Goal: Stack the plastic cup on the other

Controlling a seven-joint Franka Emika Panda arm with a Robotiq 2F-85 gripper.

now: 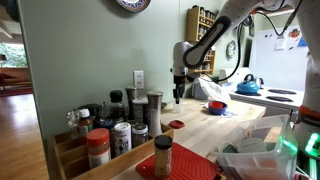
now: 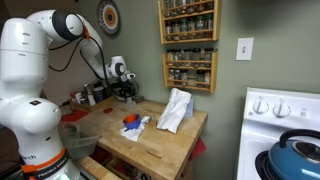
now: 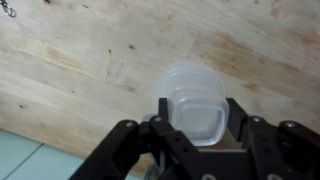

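Claw (image 3: 200, 118) looks clamped on the plastic cup (image 3: 193, 88), bench (image 3: 80, 60) beneath it; keep it upright, centre over the other cup, lower gently.

Reaching far from its white base (image 2: 25, 110), my Panda arm (image 1: 215, 30) is stretched out with the shoulder high and the elbow bent. The forearm slopes down to a white wrist (image 1: 180, 55). In both exterior views the gripper (image 1: 177, 93) (image 2: 126, 92) hangs upright off that wrist, its fingertips pointing straight down. In the wrist view, where I look along the tool, the two black fingers (image 3: 158, 128) stand drawn in on either side of a clear plastic cup (image 3: 195, 95). Their pads sit against its walls and the cup is held between them.
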